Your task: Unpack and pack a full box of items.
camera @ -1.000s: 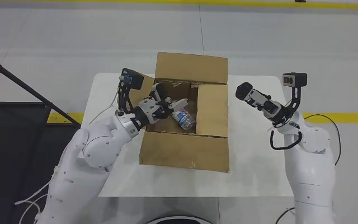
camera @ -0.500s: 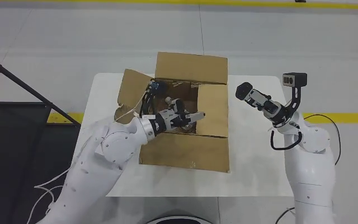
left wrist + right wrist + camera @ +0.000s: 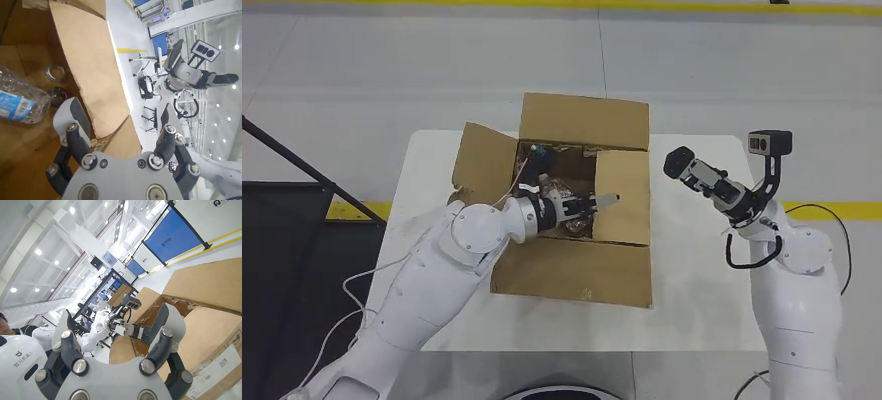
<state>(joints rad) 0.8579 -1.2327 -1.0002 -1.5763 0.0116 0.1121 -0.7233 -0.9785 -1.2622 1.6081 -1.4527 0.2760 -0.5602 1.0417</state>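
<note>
Peering into the open cardboard box [image 3: 572, 272] on the surface [image 3: 697, 290], I see the left tool [image 3: 602, 202] low inside it, fingers spread wide and empty, with the inner flap [image 3: 624, 210] edge between them. A clear plastic bottle [image 3: 18, 103] lies on its side on the box floor just beside one finger, a metal ring and a dark round object near it. Well apart, over the surface's right side, the right tool [image 3: 676, 160] hangs spread and empty.

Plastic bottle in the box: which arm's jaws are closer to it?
Left. The left jaws are at the opening of the box, close beside the bottle. The right jaws are outside the box, above the table beyond the right-hand flap.
</note>
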